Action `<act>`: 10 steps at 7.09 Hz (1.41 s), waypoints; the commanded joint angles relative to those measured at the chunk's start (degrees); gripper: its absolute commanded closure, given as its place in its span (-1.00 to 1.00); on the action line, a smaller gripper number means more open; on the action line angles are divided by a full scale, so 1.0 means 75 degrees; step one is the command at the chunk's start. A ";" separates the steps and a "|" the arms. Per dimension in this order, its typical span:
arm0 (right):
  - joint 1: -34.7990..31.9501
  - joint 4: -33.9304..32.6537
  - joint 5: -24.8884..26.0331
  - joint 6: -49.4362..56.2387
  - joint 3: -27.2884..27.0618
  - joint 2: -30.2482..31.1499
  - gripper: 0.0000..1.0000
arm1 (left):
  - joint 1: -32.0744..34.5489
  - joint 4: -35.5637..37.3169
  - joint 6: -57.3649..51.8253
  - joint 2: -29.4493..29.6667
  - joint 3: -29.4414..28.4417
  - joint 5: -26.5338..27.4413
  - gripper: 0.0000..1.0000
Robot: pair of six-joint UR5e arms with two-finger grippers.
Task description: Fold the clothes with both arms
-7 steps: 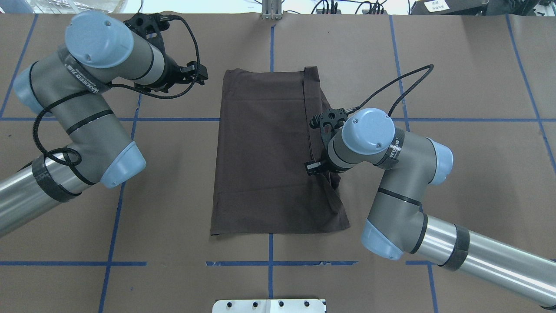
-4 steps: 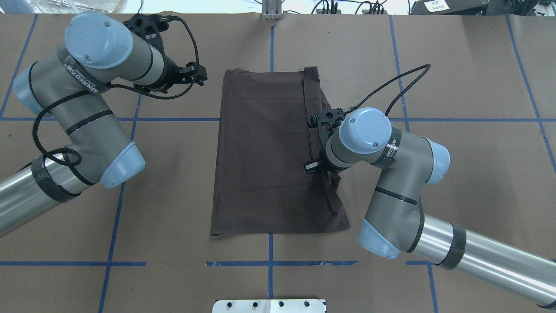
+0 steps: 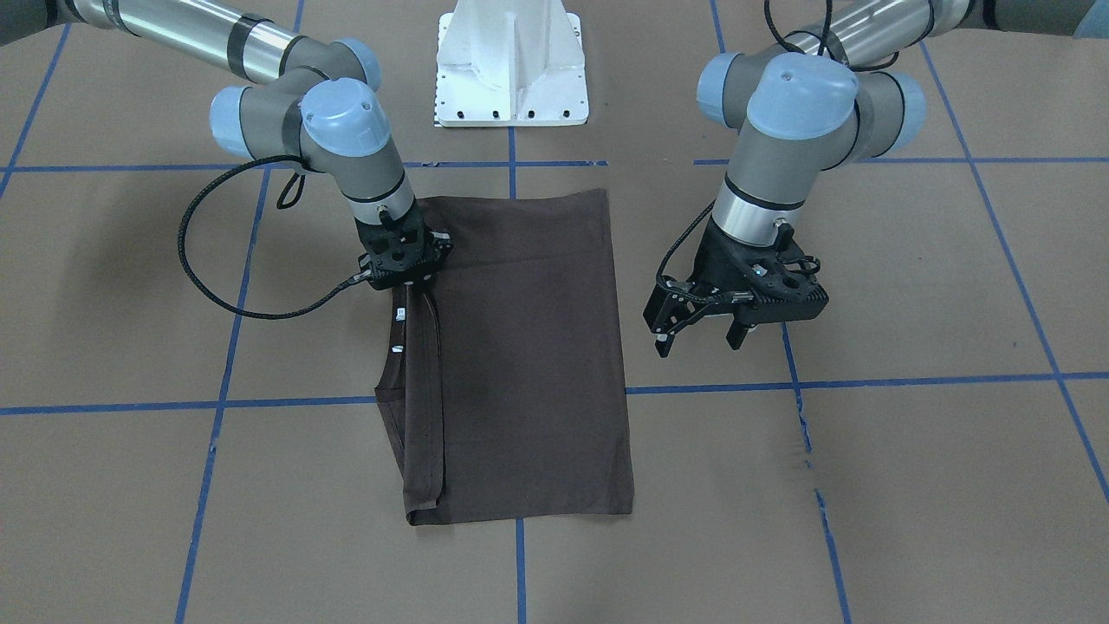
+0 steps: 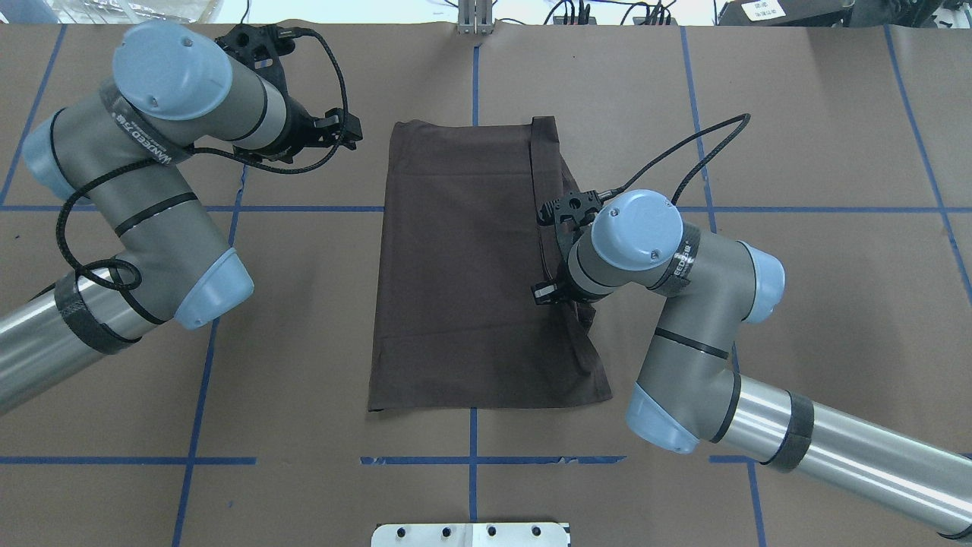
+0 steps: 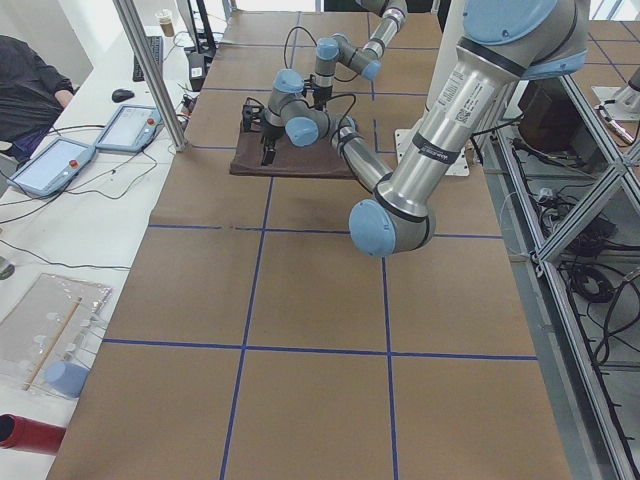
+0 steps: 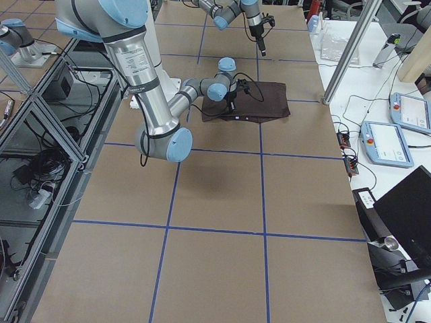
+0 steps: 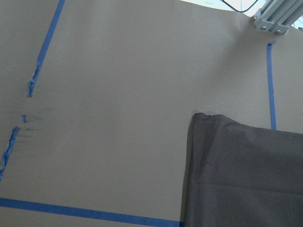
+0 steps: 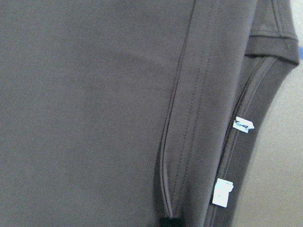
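Front-facing exterior view, from the near edge back: the brown paper-covered table, crossed by blue tape lines, carries the dark brown-grey T-shirt. It lies flat at the middle, folded into a tall rectangle. Along its 9 o'clock side a narrow strip is turned over the main panel, and two small white labels show there at about 10 o'clock.

Just past the labels, the right gripper points straight down onto that side edge and touches the cloth. Its own body hides the fingertips, but it is clenched. A black cable loops out from it toward 9 o'clock.

At the shirt's 3 o'clock, off the cloth and over bare table, the left gripper hangs released, its fingers spread wide.

Farther back, the right arm rises toward 11 o'clock and the left arm toward 1 o'clock. The white pedestal stands at 12 o'clock, apart from the shirt's far edge.

From the right wrist, cloth fills almost everything, and a stitched seam runs from 12 to 6 o'clock. From the left wrist, one shirt corner sits at 5 o'clock on the table
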State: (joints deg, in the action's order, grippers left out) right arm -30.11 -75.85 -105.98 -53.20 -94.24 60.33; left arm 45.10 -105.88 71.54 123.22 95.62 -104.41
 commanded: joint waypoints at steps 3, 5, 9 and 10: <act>-0.0180 -0.0035 -0.0002 -0.0148 -0.0687 0.0919 1.00 | -0.0002 -0.0016 0.0000 -0.0012 -0.0011 0.0000 -1.00; -0.0168 -0.0070 -0.0002 -0.0615 -0.1028 0.1424 0.30 | -0.0002 -0.0016 0.0000 -0.0012 -0.0011 0.0000 -1.00; -0.0261 0.0000 0.0336 -0.0513 -0.0854 0.0995 -1.00 | 0.0010 -0.0004 0.0000 0.0000 -0.0011 0.0000 -1.00; -0.0425 -0.0046 0.0361 -0.0501 -0.0238 0.0226 -1.00 | 0.0021 0.0008 0.0012 0.0012 0.0105 0.0012 -1.00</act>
State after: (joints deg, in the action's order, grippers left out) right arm -31.95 -75.99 -103.86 -57.17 -99.78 67.22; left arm 45.20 -105.89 71.56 123.24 95.73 -104.40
